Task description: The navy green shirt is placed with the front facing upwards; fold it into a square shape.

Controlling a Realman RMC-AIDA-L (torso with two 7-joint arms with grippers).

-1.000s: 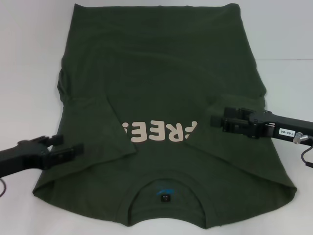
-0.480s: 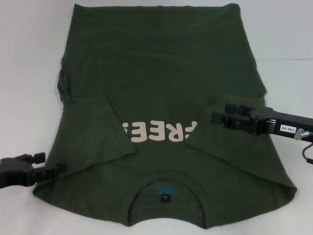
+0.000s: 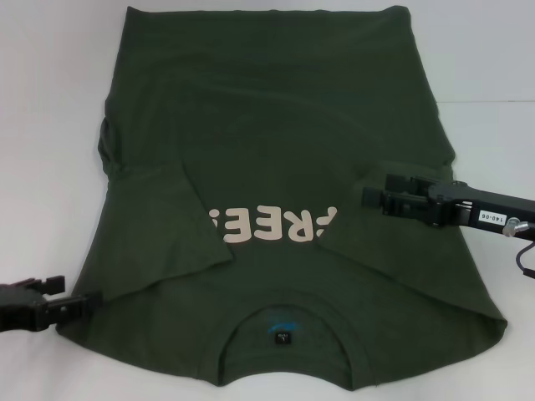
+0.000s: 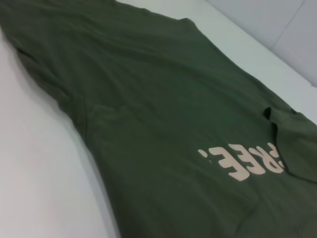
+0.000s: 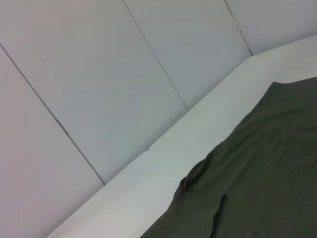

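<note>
Lying flat across most of the white worktop, the navy green shirt has its collar toward the near edge and its hem toward the far edge, chest lettering facing up. Both sleeves are already turned in over the body, their flaps covering each end of the cream lettering. It looks like thin, soft cotton: light, limp, with no stiffness of its own, so any lifted edge will likely sag and drag the rest along unless it is raised at two spread points. It should not be slippery on the worktop, but folds may creep if pulled fast. The left gripper sits low at the shirt's near left corner, right at the shoulder edge; its fingers are parted. The right gripper hovers above the folded-in right sleeve, by the end of the lettering, and it is open too. Good holds, by my judgement, are the two near shoulder corners beside the collar, pinching both layers, so the collar end can be carried toward the hem.
</note>
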